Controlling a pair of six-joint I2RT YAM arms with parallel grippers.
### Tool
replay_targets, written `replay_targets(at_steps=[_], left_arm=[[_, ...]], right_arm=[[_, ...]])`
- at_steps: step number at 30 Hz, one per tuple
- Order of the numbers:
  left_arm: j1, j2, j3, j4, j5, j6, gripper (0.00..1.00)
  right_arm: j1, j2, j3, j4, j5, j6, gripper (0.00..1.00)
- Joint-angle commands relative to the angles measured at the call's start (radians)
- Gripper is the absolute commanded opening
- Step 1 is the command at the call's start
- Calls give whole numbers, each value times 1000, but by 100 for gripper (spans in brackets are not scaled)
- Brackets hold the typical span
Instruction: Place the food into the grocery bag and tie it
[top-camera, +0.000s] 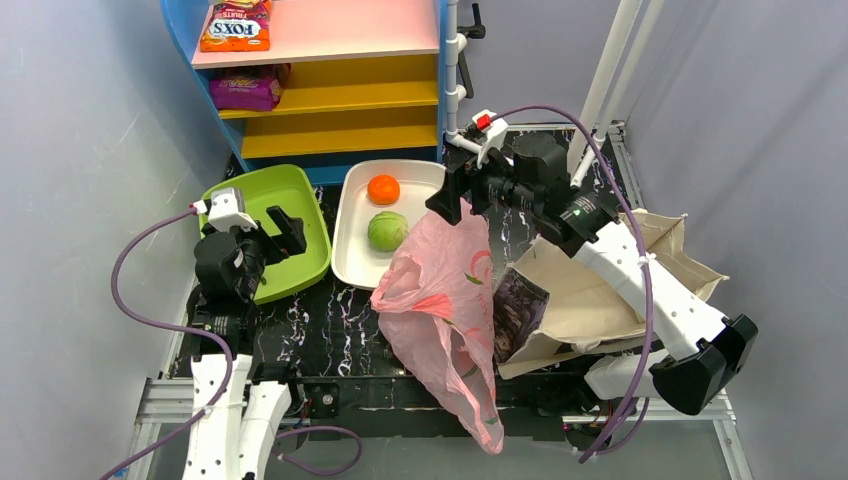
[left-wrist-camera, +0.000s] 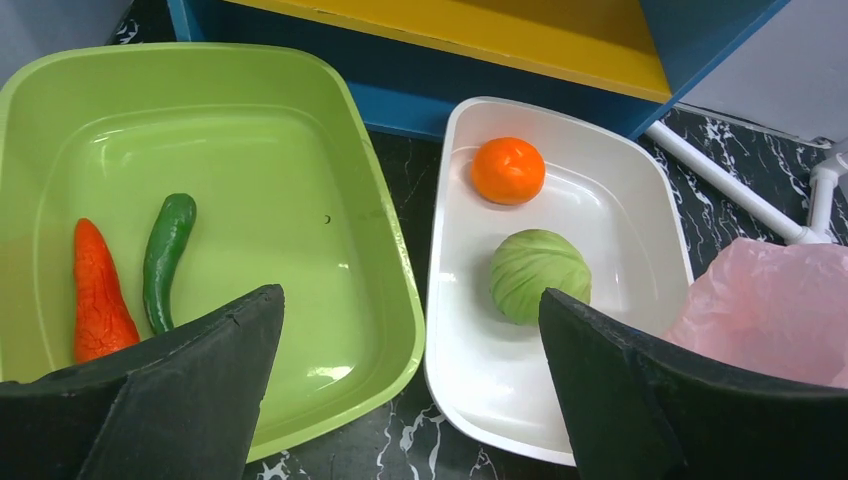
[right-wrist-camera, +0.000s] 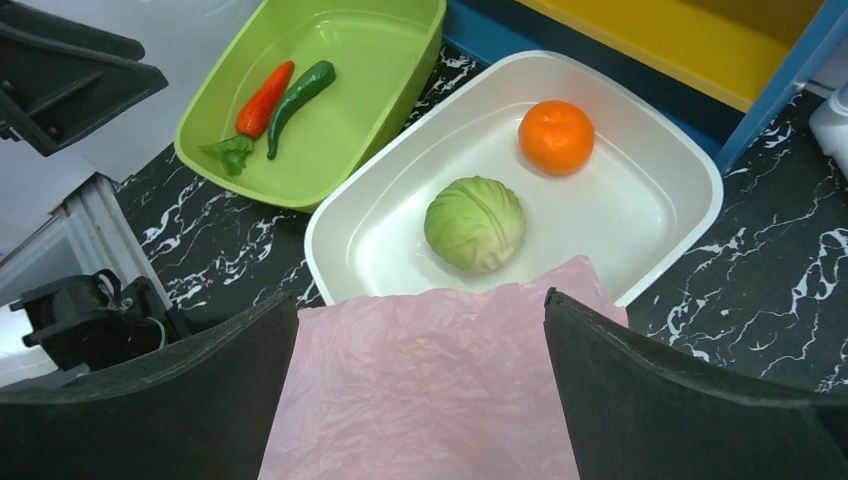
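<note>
Sprawling down the middle of the worktop (top-camera: 330, 320), the grocery bag (top-camera: 440, 290) runs lengthwise from just under the right gripper (right-wrist-camera: 420, 300) to the near edge, where its lower end hangs over. It holds no food as yet. Its upper end lies spread between the right jaws, which stand wide and pinch nothing; whether the film touches them cannot be told.

Just beyond that upper edge sits the white tray (top-camera: 352, 250). The cabbage (right-wrist-camera: 474, 222) lies almost straight ahead of the right jaws, close to the bag. The orange (right-wrist-camera: 556, 136) rests apart from it, further on toward the shelf unit (top-camera: 330, 110).

Touching the white tray on its left is the green tray (left-wrist-camera: 330, 120), which carries the carrot (left-wrist-camera: 98, 295) and the green chilli (left-wrist-camera: 165, 255). They lie side by side, near each other, their long axes roughly along the left arm's line of sight.

The left gripper (left-wrist-camera: 408, 300) hovers over the green tray, jaws wide and empty. It is judged the nearer arm for the carrot and the green chilli, which lie off to its left; both arms have the cabbage ahead of them. A beige tote (top-camera: 600, 290) lies to the right of the bag, under the right arm.
</note>
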Motion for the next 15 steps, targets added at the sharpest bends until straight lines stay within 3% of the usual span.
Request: replay_targets(at_steps=[1, 9, 11, 15], left_arm=[[7, 8, 25, -22, -72, -13, 100], [6, 37, 88, -91, -160, -117, 100], [6, 32, 84, -86, -116, -109, 100], [-12, 10, 84, -89, 111, -36, 99]], right_arm=[[15, 18, 99, -33, 49, -29, 100], [53, 1, 105, -67, 72, -26, 100], [74, -13, 94, -78, 87, -29, 100], [140, -42, 72, -105, 129, -33, 100]])
